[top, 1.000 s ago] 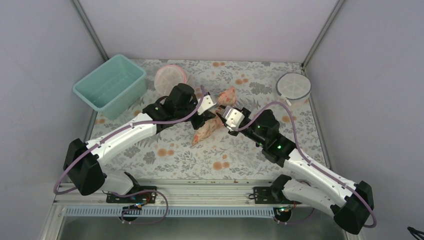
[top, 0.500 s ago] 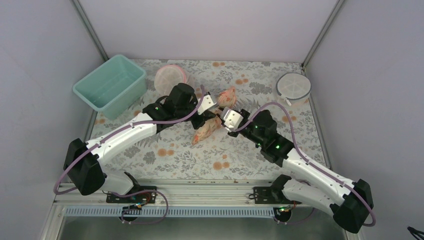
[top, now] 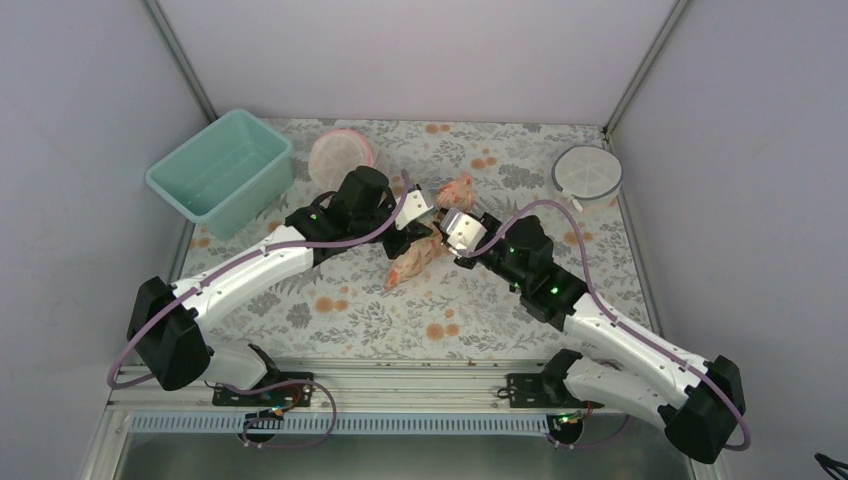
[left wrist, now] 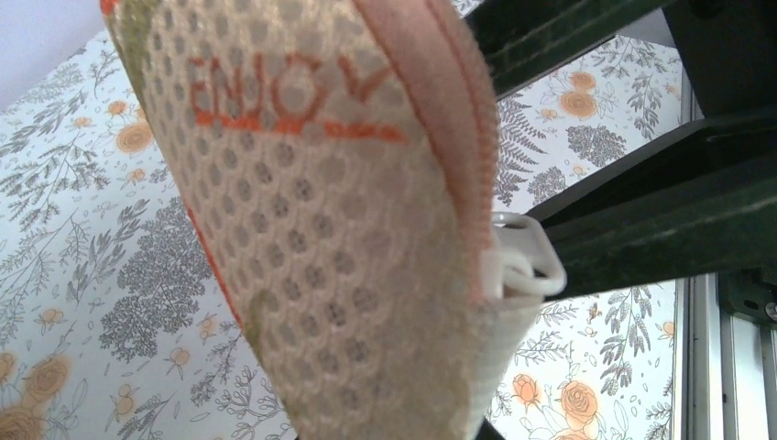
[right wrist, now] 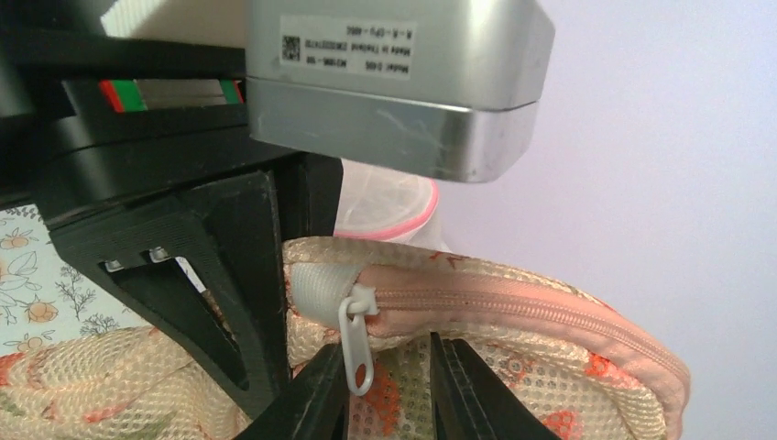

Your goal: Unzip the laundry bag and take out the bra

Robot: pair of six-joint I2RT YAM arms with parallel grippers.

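At the bottom of the top view, two white and black arms are bolted to a metal rail and are bent inward over the flower-patterned desk (top: pixel 330 310). They meet at the middle of the frame. There the flat peach mesh laundry bag with orange-red flower print (top: pixel 413 262) is held up off the cloth. Its lower end points toward the bottom of the frame and its upper end shows above the two wrists.

The left tool (top: pixel 420 232) is closed on the zip end of the laundry bag (left wrist: pixel 321 229), which fills the centre of the left wrist view.

In the right wrist view, the right tool (right wrist: pixel 387 353) is set just under the peach zip edge of the laundry bag (right wrist: pixel 513 367). Its fingers (right wrist: pixel 321 394) are narrowly parted, and fabric is seen in the gap. The white zip pull (right wrist: pixel 357 339) hangs against the finger on the left of the frame. The zip is seen closed along the edge.

Farther back, a teal plastic tub (top: pixel 220 170) stands at the upper left of the top view. A round white mesh pod with a pink rim (top: pixel 340 155) lies just beside it. A round white mesh pod with a grey rim (top: pixel 587 172) lies at the upper right, well apart.
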